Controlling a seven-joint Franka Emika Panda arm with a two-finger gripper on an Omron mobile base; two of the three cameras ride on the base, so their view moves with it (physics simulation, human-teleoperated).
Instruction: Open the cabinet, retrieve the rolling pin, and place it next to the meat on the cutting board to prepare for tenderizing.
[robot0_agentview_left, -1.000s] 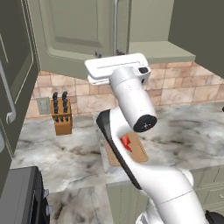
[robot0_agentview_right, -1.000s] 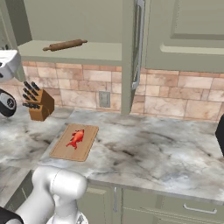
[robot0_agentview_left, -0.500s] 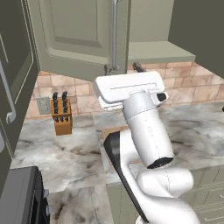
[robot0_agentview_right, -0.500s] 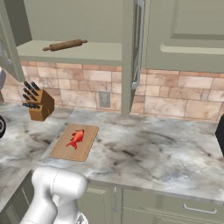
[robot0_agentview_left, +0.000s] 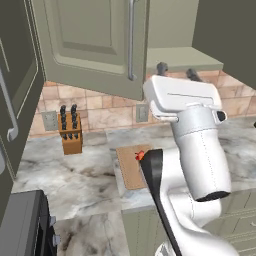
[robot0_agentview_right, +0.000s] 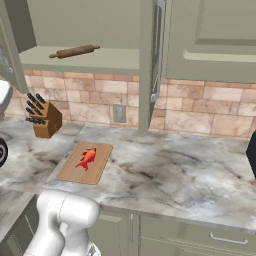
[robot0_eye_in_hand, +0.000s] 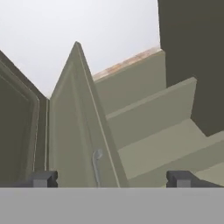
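The cabinet (robot0_agentview_right: 215, 35) hangs over the counter with its left door (robot0_agentview_left: 90, 45) swung wide. The rolling pin (robot0_agentview_right: 74, 51), brown wood, lies on the pale lower shelf (robot0_agentview_right: 100, 60) at its left end. On the counter below sits the tan cutting board (robot0_agentview_right: 75, 172) with the red-orange meat (robot0_agentview_right: 86, 158) on it; the arm partly covers the board (robot0_agentview_left: 129, 170) in the left base view. My gripper (robot0_agentview_left: 177, 71) is raised to shelf height, right of the open door, open and empty. In the hand view its tips (robot0_eye_in_hand: 111, 179) frame the door's handle (robot0_eye_in_hand: 95, 168) and the bare shelves.
A knife block (robot0_agentview_right: 45, 117) stands against the tiled wall left of the board. A dark tall unit (robot0_agentview_left: 12, 100) with a curved handle is at the far left, a dark appliance (robot0_agentview_left: 25, 220) low beside it. An outlet (robot0_agentview_right: 119, 113) is on the backsplash.
The hand has swung right, away from the open door's handle, and up toward the shelf. Its jaws have widened. The board, meat and rolling pin have not moved.
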